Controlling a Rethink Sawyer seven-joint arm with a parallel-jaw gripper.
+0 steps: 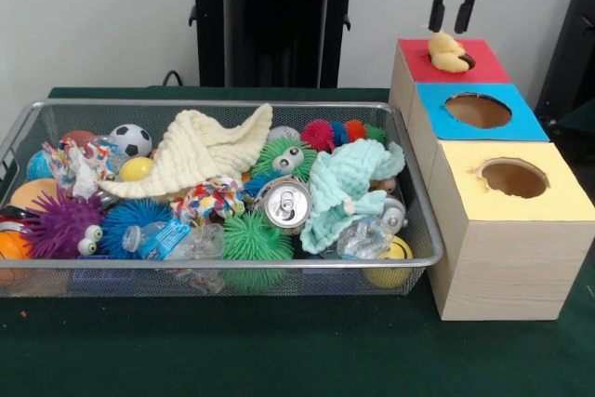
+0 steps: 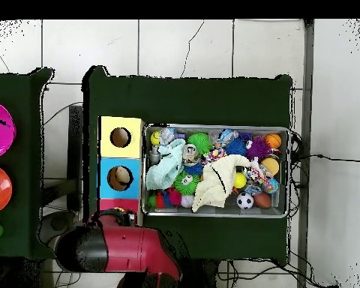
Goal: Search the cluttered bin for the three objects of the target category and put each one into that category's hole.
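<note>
From the front, the pincer (image 1: pixel 455 14) hangs spread and empty just above the red-topped box (image 1: pixel 474 66), its two dark fingers (image 1: pixel 436 8) apart. A yellow plush animal (image 1: pixel 447 53) lies at the hole (image 1: pixel 465 60) – partly over the cut-out, its depth inside unclear. The wire-mesh bin (image 1: pixel 420 194) sits on the green counter (image 1: pixel 279 350), crammed with spiky balls, a cream cloth (image 1: pixel 200 151), a soda can (image 1: pixel 284 203) and a rope toy (image 1: pixel 209 198).

From overhead, the red arm (image 2: pixel 127 247) covers the red box – pincer hidden. The bin (image 2: pixel 217 214) lies beside the yellow box (image 2: pixel 121 137) and the blue box (image 2: pixel 120 178).
</note>
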